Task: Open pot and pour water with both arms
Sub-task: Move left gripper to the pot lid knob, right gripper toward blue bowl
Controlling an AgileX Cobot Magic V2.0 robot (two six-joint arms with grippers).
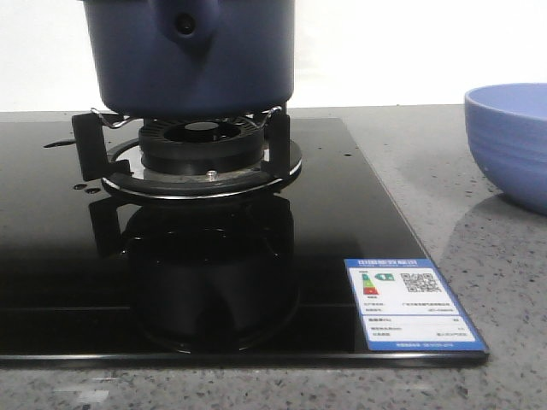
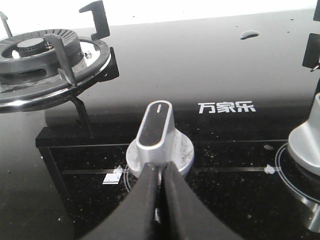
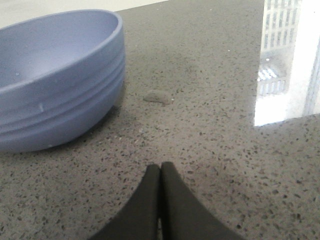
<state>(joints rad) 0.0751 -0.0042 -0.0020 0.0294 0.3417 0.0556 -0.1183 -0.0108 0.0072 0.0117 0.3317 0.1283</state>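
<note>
Burner grate [image 2: 47, 60] of dark cast metal with upright prongs stands on the glossy black glass cooktop [image 2: 200, 65]; a silver control knob [image 2: 159, 135] with a black inlay sits just ahead of the left gripper [image 2: 161, 172], whose two black fingers are pressed together with nothing between them; a second silver knob [image 2: 307, 142] shows at the frame's edge, well apart from the first; white characters are printed on the glass between them. In the front view the pot [image 1: 192, 55], matte dark navy with straight sides and a rounded lower edge, rests on the pan supports of a burner [image 1: 202, 149], its handle mount with a dark round hole facing the camera; its top is cut off by the frame. An energy label [image 1: 410, 303] lies at the cooktop's near right corner; beyond the glass edge runs speckled grey stone counter [image 3: 210, 125]. A lighter blue ribbed bowl [image 3: 57, 80] stands on that counter, apart from the right gripper [image 3: 160, 175]; its black fingers are also pressed together, empty, with bare counter around them.
</note>
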